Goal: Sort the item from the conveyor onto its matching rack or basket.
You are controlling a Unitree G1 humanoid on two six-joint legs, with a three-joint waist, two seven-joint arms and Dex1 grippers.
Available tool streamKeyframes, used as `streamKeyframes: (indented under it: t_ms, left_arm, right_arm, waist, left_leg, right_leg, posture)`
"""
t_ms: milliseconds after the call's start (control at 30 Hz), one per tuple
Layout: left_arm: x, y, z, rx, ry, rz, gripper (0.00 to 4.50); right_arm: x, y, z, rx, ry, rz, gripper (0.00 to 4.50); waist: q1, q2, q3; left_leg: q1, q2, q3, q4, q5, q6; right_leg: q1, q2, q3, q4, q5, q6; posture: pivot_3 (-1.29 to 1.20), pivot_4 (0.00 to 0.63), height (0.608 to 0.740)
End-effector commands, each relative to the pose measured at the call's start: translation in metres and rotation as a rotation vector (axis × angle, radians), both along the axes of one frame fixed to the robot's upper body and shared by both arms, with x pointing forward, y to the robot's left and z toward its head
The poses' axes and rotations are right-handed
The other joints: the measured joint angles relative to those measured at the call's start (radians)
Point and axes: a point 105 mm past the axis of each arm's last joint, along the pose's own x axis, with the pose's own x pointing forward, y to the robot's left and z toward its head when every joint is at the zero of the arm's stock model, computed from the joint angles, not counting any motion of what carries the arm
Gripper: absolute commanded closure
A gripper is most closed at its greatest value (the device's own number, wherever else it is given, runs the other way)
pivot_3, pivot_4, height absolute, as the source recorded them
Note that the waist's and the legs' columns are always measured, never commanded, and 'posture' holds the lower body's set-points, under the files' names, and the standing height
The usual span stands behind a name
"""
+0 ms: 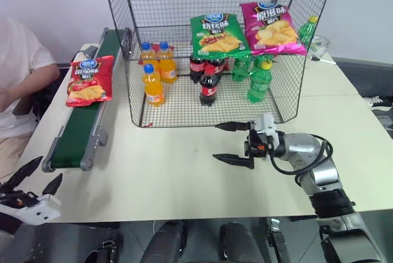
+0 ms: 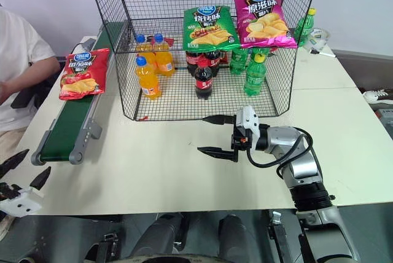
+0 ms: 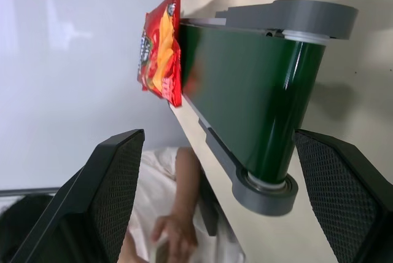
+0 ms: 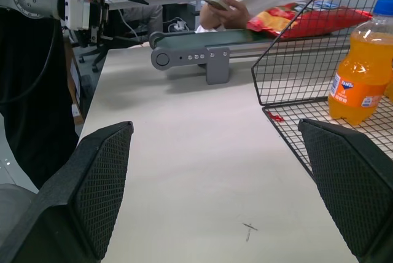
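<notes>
One red chip bag [image 1: 89, 80] lies flat on the dark-green conveyor [image 1: 86, 121], past the belt's middle toward its far end, just left of the black wire rack [image 1: 209, 48]. The conveyor runs along the left side of the pale surface [image 1: 184, 171], beside the rack's left wall.

Inside the rack, a green chip bag [image 1: 218, 34] and a pink chip bag [image 1: 271, 27] rest on a mesh shelf. Below them stand orange soda bottles [image 1: 153, 83] at the rack's left, dark cola bottles [image 1: 208, 85] in its middle and green bottles [image 1: 260, 80] at its right.

Right gripper [image 1: 232, 142] hovers over the surface just in front of the rack's open face, its fingers spread wide with nothing between them. Left gripper [image 1: 35, 176] hangs off the surface's near left corner, short of the conveyor's near roller end; its fingers are also spread, gripping nothing.

Left of the conveyor sits a person in a white shirt [image 1: 18, 66].
</notes>
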Motion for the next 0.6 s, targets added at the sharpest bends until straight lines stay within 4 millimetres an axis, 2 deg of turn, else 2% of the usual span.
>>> streamKeyframes:
  t_ms: [33, 600]
  left_arm:
    - [0.005, 0.005, 0.014, 0.045, -0.078, 0.021, 0.47]
    - [0.01, 0.003, 0.005, 0.018, -0.089, 0.052, 0.47]
  right_arm:
    - [-0.005, 0.004, 0.011, 0.007, -0.052, 0.017, 0.0]
    - [-0.004, 0.003, 0.011, 0.001, -0.055, 0.007, 0.0]
  waist:
    - [0.001, 0.0, 0.0]
    - [0.002, -0.001, 0.0]
  left_leg:
    - [0.0, 0.0, 0.0, 0.0, 0.0, 0.0]
    - [0.001, 0.0, 0.0, 0.0, 0.001, -0.001]
  right_leg:
    - [0.0, 0.0, 0.0, 0.0, 0.0, 0.0]
    - [-0.001, 0.001, -0.001, 0.003, 0.0, 0.0]
  posture:
    - [0.0, 0.15, 0.74]
    - [0.0, 0.15, 0.74]
